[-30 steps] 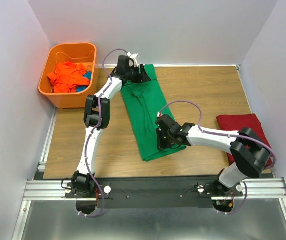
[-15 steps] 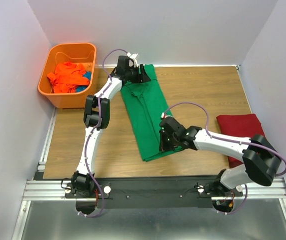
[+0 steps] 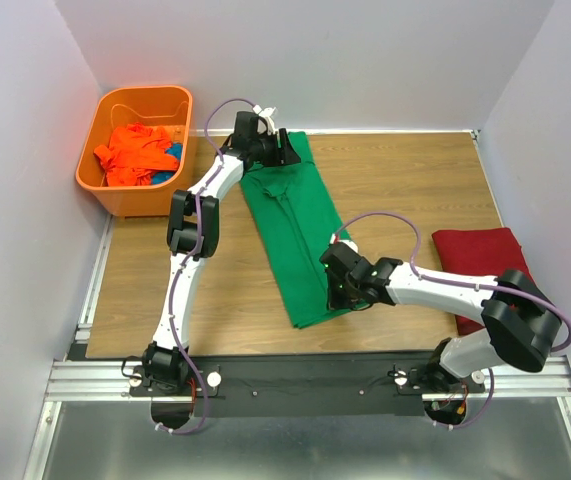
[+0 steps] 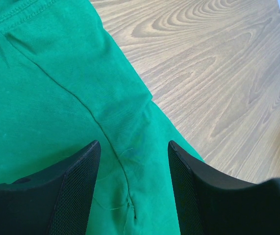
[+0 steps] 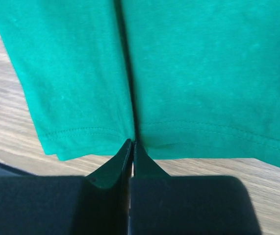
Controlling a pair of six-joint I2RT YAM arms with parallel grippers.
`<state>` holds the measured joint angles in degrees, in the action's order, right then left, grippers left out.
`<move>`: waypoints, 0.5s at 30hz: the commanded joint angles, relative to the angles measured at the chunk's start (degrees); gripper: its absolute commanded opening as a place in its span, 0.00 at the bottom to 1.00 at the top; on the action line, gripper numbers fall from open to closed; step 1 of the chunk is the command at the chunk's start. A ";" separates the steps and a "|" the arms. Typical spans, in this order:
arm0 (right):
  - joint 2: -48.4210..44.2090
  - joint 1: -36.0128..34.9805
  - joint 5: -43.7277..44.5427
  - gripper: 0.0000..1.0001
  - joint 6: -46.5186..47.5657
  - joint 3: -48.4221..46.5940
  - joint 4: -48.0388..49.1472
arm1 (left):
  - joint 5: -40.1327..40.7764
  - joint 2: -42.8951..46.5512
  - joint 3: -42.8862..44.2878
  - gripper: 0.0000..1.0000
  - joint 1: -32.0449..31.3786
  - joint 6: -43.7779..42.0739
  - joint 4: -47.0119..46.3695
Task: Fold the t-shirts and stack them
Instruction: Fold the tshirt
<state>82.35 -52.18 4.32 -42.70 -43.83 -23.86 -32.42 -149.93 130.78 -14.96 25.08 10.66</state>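
Your table (image 3: pixel 405 190) carries the green t-shirt (image 3: pixel 290 225), laid as a long strip from the far edge toward the arms. The basket (image 3: pixel 130 200) at far left holds the orange t-shirt (image 3: pixel 135 155), bunched. The dark red t-shirt (image 3: pixel 475 255) lies at the right edge. Your left pincer (image 4: pixel 134 152) hovers spread over the green cloth's far end. Your right pincer (image 5: pixel 131 144) is pressed together, pinching its near hem.
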 commanded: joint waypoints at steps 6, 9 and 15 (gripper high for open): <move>-3.68 -0.55 8.16 0.32 -1.25 -3.54 -6.73 | -5.36 5.25 0.09 0.68 0.37 -1.70 -3.79; -4.04 -0.46 9.48 0.39 -0.28 -5.29 -7.61 | -6.59 9.03 -1.93 0.71 0.90 -1.35 -6.78; -0.18 -0.55 12.11 0.40 3.32 -9.77 -7.87 | -8.01 14.47 -5.09 0.71 2.65 2.95 -11.70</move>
<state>79.83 -52.18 11.79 -42.04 -49.89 -30.06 -37.95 -141.84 126.96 -13.87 25.78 4.78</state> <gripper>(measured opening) 0.395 0.708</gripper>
